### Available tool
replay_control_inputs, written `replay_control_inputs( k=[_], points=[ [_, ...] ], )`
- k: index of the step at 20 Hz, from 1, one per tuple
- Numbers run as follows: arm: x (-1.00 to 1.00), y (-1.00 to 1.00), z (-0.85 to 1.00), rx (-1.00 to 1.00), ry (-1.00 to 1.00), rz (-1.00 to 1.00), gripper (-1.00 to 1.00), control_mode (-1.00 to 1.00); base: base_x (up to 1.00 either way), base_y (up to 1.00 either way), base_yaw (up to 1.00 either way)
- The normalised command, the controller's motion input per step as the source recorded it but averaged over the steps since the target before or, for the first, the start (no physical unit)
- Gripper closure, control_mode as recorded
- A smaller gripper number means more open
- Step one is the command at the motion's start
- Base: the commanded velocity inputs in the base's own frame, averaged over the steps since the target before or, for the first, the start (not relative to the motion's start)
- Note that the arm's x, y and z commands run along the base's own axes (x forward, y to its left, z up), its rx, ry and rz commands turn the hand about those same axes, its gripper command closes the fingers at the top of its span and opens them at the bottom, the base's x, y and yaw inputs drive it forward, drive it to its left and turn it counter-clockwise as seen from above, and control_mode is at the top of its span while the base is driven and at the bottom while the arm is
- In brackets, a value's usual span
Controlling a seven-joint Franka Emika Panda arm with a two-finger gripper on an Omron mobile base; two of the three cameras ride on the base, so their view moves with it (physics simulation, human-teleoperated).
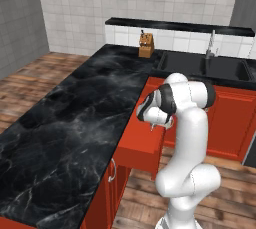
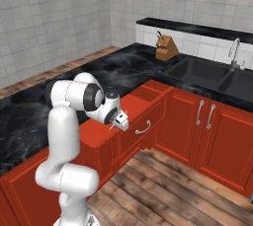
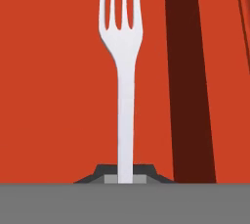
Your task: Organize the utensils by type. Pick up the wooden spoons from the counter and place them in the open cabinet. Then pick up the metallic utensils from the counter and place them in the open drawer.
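Over the drawer [image 3: 53, 96], hand [image 3: 125, 175] clamps a fork [image 3: 124, 96] (tines outward).

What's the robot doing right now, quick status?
Gripper shut on fork. Fork held over the open drawer, red inside behind it. Nothing seen in the way.

Glossy black marble counter [image 1: 75, 118] with white veining, L-shaped, over red-orange cabinet fronts. Knife block [image 1: 146, 44] stands directly on it at 12 o'clock end (upright, near back wall). Sink basin [image 1: 205, 65] set into counter at 2 o'clock.
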Motion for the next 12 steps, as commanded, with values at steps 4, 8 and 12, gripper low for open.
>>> replay_control_inputs(
  k=[4, 8, 12],
  points=[
    [0.34, 0.00, -0.41, 0.00, 0.00, 0.00, 1.00, -1.00, 0.00, 0.00, 0.00],
    [0.27, -0.04, -0.41, 0.00, 0.00, 0.00, 1.00, -1.00, 0.00, 0.00, 0.00],
    [0.02, -0.23, -0.49, 0.00, 0.00, 0.00, 1.00, -1.00, 0.00, 0.00, 0.00]
  ],
)
